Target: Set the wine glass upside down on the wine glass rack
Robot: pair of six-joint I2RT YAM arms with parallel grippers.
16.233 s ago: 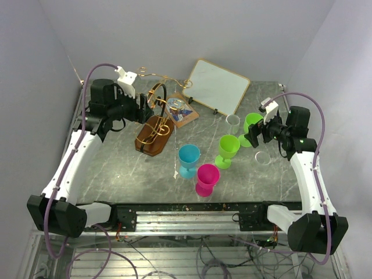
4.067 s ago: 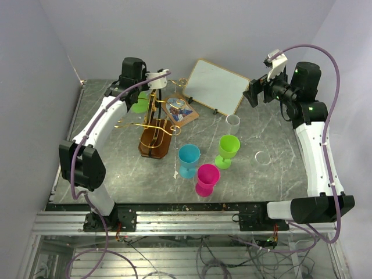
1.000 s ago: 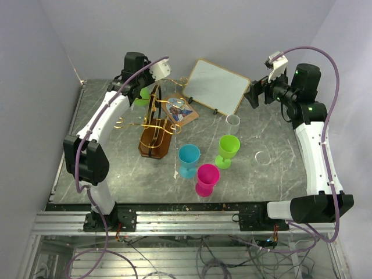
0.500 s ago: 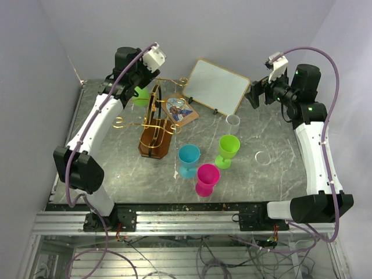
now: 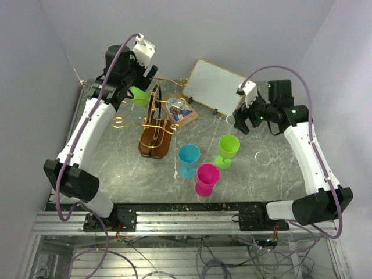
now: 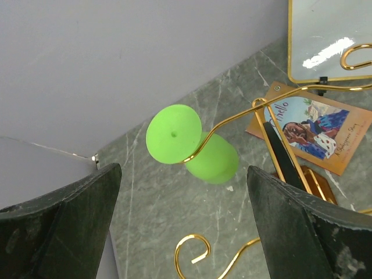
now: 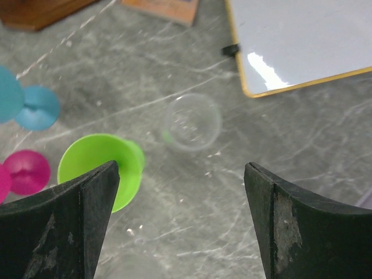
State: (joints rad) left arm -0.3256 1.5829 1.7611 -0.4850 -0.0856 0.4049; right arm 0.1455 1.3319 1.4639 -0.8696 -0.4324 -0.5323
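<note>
A green wine glass hangs upside down on a curled arm of the gold wire rack, which stands on a dark wooden base. In the left wrist view the green glass hangs with its foot caught on the gold arm. My left gripper is open and empty, above and behind the glass, apart from it. My right gripper is open and empty, high over a clear glass; in its own view the gripper has bare table between its fingers.
A lime glass, a blue glass and a pink glass stand upright mid-table. A white tilted board and a picture card lie behind the rack. A clear ring sits at the right.
My left gripper has lifted up and back from the green glass, which stays hanging on the rack. My right arm has moved to above the clear glass.
</note>
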